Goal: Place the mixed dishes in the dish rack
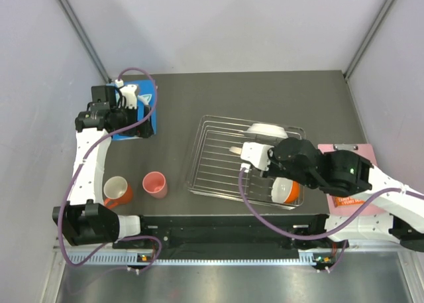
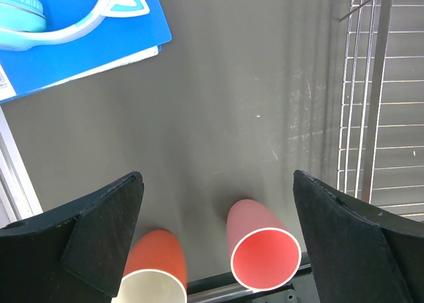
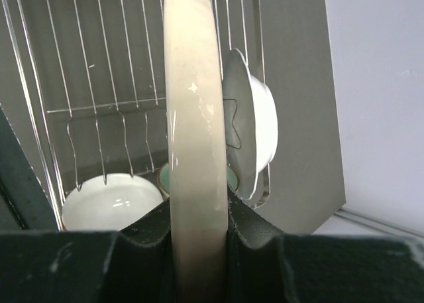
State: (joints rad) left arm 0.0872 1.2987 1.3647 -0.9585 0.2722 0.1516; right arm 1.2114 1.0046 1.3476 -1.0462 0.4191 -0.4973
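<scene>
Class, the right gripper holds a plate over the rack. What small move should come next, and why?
Probably lower the plate straight down into the rack, beside the white bowl: the right gripper holds it on edge above the bars.

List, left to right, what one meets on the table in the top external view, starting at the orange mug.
orange mug → pink cup → dish rack → pink flat sheet

Bright, even light; glare on the plate (image 3: 193,117) rim.
</scene>
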